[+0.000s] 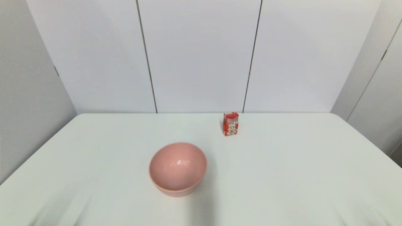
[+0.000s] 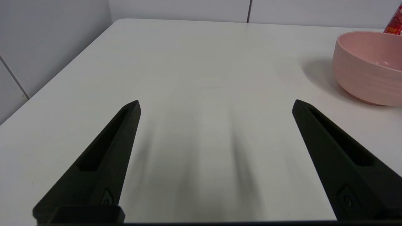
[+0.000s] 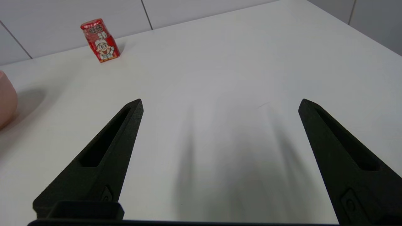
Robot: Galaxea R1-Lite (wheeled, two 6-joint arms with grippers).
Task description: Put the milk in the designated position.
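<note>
Milk (image 1: pixel 230 124) stands upright near the table's (image 1: pixel 282 175) far edge, apart from the pink bowl (image 1: pixel 177 169). Nothing started: my left gripper (image 2: pixel 216 106) and right gripper (image 3: pixel 220 105) hang spread, empty, near me; grasp and placement remain.

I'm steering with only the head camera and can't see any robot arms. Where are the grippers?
Observer: Both are low over the white table, near its front edge. The left gripper has its fingers spread wide, holding nothing.
Operator: And the other one?
Observer: The right gripper is open and empty too.
Operator: Which one looks at the milk best?
Observer: The right one: the whole small red and white milk carton shows upright in its view. The left wrist view catches only a red corner of it behind the round pink bowl.
</note>
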